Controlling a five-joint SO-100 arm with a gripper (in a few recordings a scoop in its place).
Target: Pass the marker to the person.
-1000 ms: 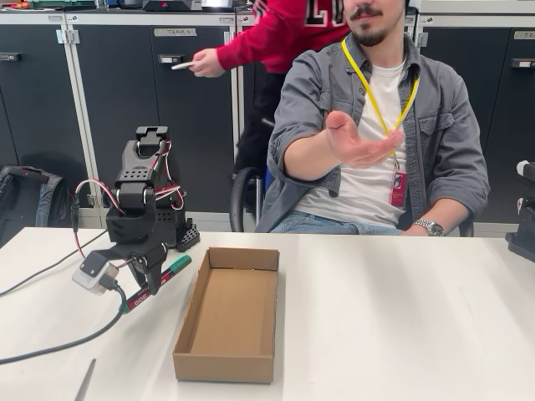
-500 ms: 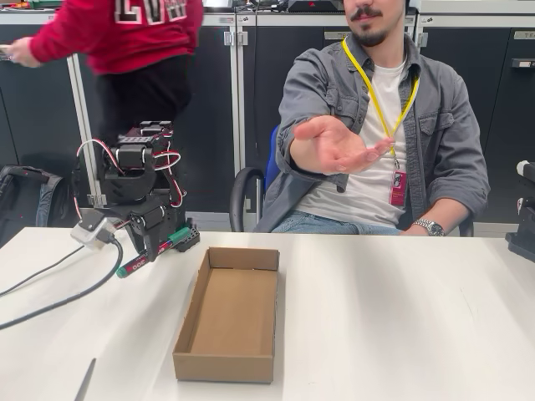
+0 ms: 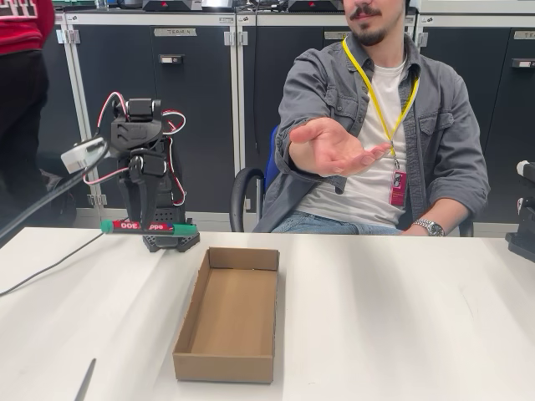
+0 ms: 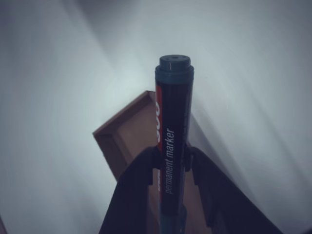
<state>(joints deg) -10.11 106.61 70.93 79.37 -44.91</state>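
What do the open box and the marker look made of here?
The box: brown corrugated cardboard, matte, with folded flap walls. The marker, clamped level in the gripper: probably smooth plastic, going by the slight sheen on its dark printed barrel and green ends in the wrist view.

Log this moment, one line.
hand: shut on marker, level, lifted | person's palm: open, waiting | box: on table | handover: not yet

Bright, even indoor light in the fixed view, sharp focus, wrist view dim, bluish, vignetted, soft background
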